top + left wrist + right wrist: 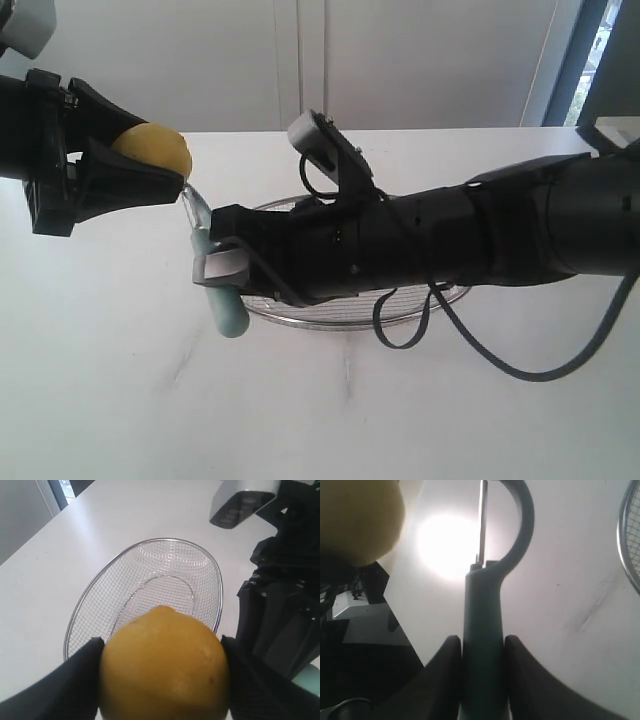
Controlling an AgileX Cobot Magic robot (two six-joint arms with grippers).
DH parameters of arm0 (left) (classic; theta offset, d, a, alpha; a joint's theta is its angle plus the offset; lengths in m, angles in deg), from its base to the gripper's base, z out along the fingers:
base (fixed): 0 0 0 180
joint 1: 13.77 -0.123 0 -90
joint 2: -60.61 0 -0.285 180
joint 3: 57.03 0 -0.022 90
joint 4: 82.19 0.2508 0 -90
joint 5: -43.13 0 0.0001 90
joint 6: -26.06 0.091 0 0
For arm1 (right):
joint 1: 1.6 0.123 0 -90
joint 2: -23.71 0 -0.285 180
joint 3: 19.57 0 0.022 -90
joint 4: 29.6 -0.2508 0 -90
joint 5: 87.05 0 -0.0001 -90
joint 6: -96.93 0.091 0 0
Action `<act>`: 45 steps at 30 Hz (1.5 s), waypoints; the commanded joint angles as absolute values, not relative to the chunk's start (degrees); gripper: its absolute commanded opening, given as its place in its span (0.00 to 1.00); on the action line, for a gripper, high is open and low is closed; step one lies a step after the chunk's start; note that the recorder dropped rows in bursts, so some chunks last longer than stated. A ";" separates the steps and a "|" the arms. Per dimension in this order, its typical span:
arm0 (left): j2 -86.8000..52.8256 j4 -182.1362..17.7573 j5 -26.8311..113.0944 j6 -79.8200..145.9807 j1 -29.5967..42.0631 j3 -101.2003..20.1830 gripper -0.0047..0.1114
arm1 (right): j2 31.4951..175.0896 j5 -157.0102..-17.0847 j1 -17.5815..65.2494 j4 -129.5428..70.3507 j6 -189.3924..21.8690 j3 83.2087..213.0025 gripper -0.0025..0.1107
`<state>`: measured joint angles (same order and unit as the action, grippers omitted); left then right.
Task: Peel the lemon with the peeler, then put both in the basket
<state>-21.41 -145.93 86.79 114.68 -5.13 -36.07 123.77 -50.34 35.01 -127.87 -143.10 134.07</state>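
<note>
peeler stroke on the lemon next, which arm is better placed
Right. The right pincer clamps the peeler handle, blade close by the lemon; the left pincer just holds the lemon up.

- The lemon (155,150) sits in the left pincer (165,157), above the bench (150,400), at left.
- The peeler (228,310) stands in the right pincer (215,265), head up, just under the lemon's right side.
- The basket (300,322) lies on the bench, under the right arm (480,235).
</note>
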 commanded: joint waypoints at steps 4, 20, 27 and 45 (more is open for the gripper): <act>-20.76 -148.13 87.63 114.51 -5.08 -35.88 0.04 | 123.48 -46.48 34.62 -129.54 -144.86 135.24 0.02; -20.76 -148.13 87.63 114.51 -5.08 -35.88 0.04 | 116.48 -52.71 34.62 -127.23 -144.43 135.13 0.02; -20.76 -148.13 87.63 114.51 -5.08 -35.88 0.04 | 114.74 -53.96 34.62 -127.11 -144.43 135.13 0.02; -20.44 -148.70 87.52 114.63 -5.08 -35.88 0.04 | 116.92 -56.90 34.62 -126.99 -144.18 135.13 0.02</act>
<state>-21.31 -147.23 86.79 114.68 -5.13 -36.07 118.19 -56.13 35.01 -126.57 -143.90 134.77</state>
